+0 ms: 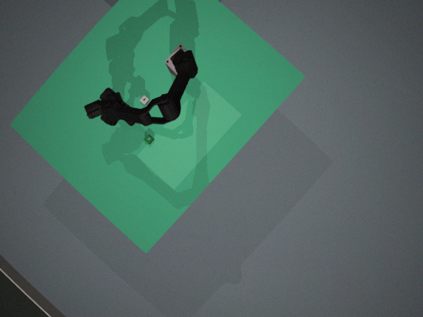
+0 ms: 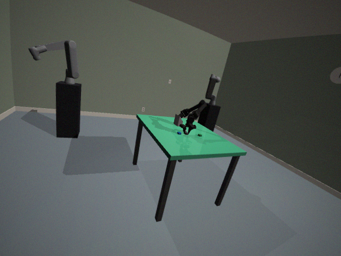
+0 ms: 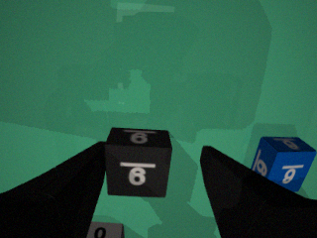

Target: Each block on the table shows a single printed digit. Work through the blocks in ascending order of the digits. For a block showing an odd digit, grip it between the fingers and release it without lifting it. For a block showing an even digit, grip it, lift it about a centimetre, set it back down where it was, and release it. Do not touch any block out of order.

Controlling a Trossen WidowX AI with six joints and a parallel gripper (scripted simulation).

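My gripper (image 3: 155, 151) (image 2: 186, 133) is open, its fingers low on either side of the black block (image 3: 137, 171). The left finger is at the block's left edge; a gap separates the block from the right finger. Its digit has a bar and reads 9 with the bar beneath. The blue block (image 3: 282, 161) (image 2: 179, 133), outside the right finger, reads 6 the same way. The white block (image 3: 115, 231) (image 1: 144, 100) is cut off at the wrist view's bottom; its digit looks like 0. The green block (image 1: 149, 139) (image 2: 200, 135) stands apart. The arm hides the black and blue blocks in the top view.
The green table (image 1: 147, 221) (image 2: 203, 149) carries a pale box (image 1: 172, 65) (image 2: 177, 120) by the arm's base. The blue and white blocks stand close to the black one. Two grey arms on black pedestals (image 2: 68, 110) (image 2: 216, 117) stand away from the table.
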